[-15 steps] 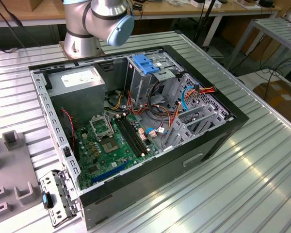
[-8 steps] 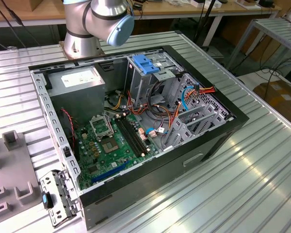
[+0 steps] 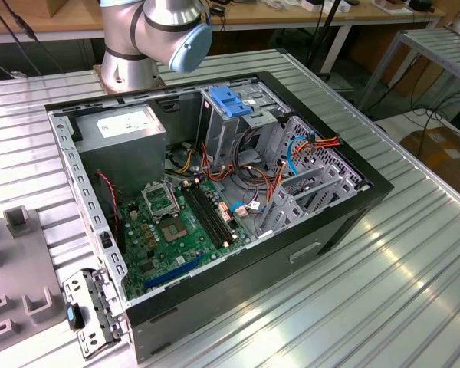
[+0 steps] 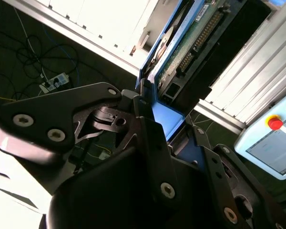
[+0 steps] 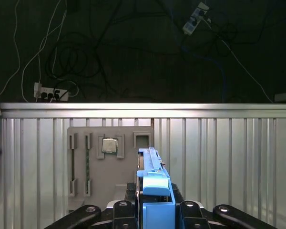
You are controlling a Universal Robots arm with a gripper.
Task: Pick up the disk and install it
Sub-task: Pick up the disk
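Observation:
In both wrist views my gripper [image 5: 155, 210] is shut on the disk [image 5: 151, 174]. The first wrist view shows it edge-on, standing upright between the black fingers [image 5: 188, 208], with a blue plastic rail along its edge. The disk hangs over the ribbed metal table [image 5: 229, 157]. In the second wrist view the disk [image 4: 193, 40] shows its green circuit-board underside and a blue rail, reaching out from the gripper [image 4: 169, 129]. In the exterior view the open computer case [image 3: 345, 222] lies on the table, its drive cage [image 3: 238, 134] topped by a blue latch plate [image 3: 230, 100].
The arm's base [image 3: 149, 38] stands behind the case. Inside are a grey power supply [image 3: 123, 130], the motherboard [image 3: 176, 222] and loose cables [image 3: 307, 146]. A grey fixture plate [image 5: 97, 179] holding a processor chip [image 5: 109, 145] lies below the gripper. A pendant with a red button [image 4: 275, 123] is nearby.

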